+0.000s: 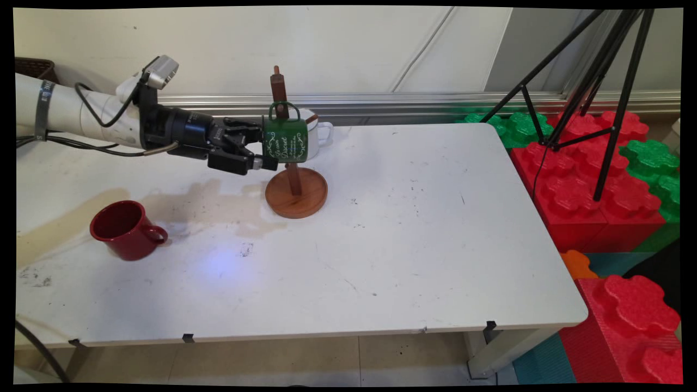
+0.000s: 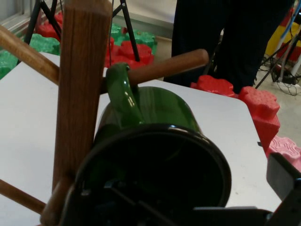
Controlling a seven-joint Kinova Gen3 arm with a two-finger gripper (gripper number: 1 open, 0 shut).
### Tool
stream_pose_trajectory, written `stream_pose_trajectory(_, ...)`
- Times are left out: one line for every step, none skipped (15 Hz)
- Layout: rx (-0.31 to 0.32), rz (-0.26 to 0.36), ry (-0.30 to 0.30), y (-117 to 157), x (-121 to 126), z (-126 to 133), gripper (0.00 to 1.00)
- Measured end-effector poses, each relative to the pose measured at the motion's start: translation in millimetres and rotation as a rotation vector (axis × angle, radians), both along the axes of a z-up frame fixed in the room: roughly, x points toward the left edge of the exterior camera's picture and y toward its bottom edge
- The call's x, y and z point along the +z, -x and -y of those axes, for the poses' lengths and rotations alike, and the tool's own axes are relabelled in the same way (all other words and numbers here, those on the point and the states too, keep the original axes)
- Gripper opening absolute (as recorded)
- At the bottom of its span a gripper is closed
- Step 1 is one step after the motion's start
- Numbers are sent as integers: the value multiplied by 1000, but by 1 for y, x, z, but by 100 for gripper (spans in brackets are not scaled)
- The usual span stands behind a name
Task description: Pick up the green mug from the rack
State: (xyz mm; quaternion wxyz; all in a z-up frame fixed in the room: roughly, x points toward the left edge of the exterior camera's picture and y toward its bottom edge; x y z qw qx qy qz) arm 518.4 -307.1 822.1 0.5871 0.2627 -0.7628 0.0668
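Main view: gripper (image 1: 260, 149) open at green mug (image 1: 285, 139) sideways, handle up.

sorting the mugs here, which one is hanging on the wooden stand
The green mug, its handle hooked over a peg of the wooden stand. The red mug sits on the table; the white mug stands behind.

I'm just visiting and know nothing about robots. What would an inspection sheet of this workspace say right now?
Surface: white table, scuffed, with a brownish stain near the red mug.
Things in use: green mug with its handle over a peg of the wooden mug stand; a white mug sits behind the stand.
Clutter: red mug upright, alone at the left.
Gripper: black gripper at the green mug's rim, one finger inside the mouth, open.
Cables: black cables hang along the arm.
Surroundings: red and green foam blocks and a black tripod to the right; wall behind.
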Motion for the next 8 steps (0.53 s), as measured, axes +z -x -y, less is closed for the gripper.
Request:
stream_pose_trajectory(1, -2, 0, 1, -1, 1, 100)
stream_pose_trajectory(3, -5, 0, 1, -1, 2, 100)
stream_pose_trajectory(4, -8, -1, 2, -2, 2, 100)
stream_pose_trajectory(4, -10, -1, 4, -3, 3, 100)
stream_pose_trajectory(4, -12, -2, 5, -3, 3, 100)
stream_pose_trajectory(4, -14, -2, 5, -4, 4, 100)
stream_pose_trajectory(3, -16, -3, 6, -4, 4, 100)
stream_pose_trajectory(2, -19, -4, 7, -4, 3, 0)
